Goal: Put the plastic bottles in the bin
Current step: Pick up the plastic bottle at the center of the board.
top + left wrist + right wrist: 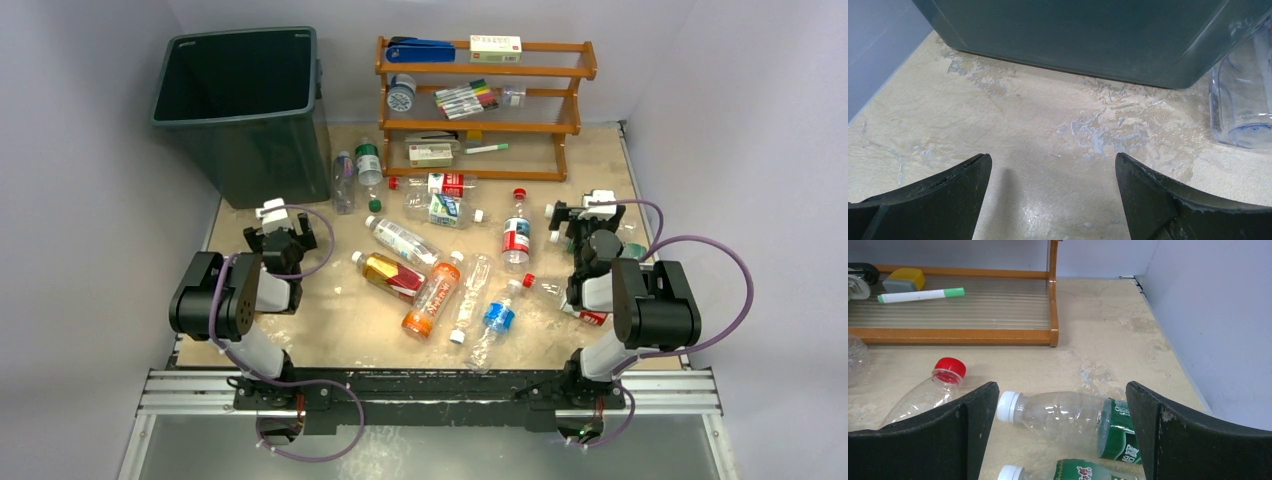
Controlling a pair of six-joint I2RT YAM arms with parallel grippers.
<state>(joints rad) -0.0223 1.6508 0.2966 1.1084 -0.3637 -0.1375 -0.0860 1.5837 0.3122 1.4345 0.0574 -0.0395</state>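
The dark green-grey bin (pixel 245 100) stands at the far left; its lower wall (pixel 1088 35) fills the top of the left wrist view. Several plastic bottles lie across the middle of the table, among them an orange one (pixel 432 294), a blue-labelled one (pixel 497 318) and a red-labelled one (pixel 516 232). Two more (pixel 343 180) lie beside the bin. My left gripper (pixel 282 237) (pixel 1053 156) is open over bare table in front of the bin. My right gripper (pixel 587 215) (pixel 1062 390) is open, with a white-capped, green-labelled bottle (pixel 1068 417) lying between its fingers, not touched.
An orange wooden rack (pixel 480 100) with marker pens and small boxes stands at the back; its bottom shelf (pixel 953 335) holds a green-capped marker (pixel 920 295). A second green-labelled bottle (pixel 1083 472) and a red-capped bottle (pixel 933 390) lie by the right gripper. A wall (pixel 1213 315) is close on the right.
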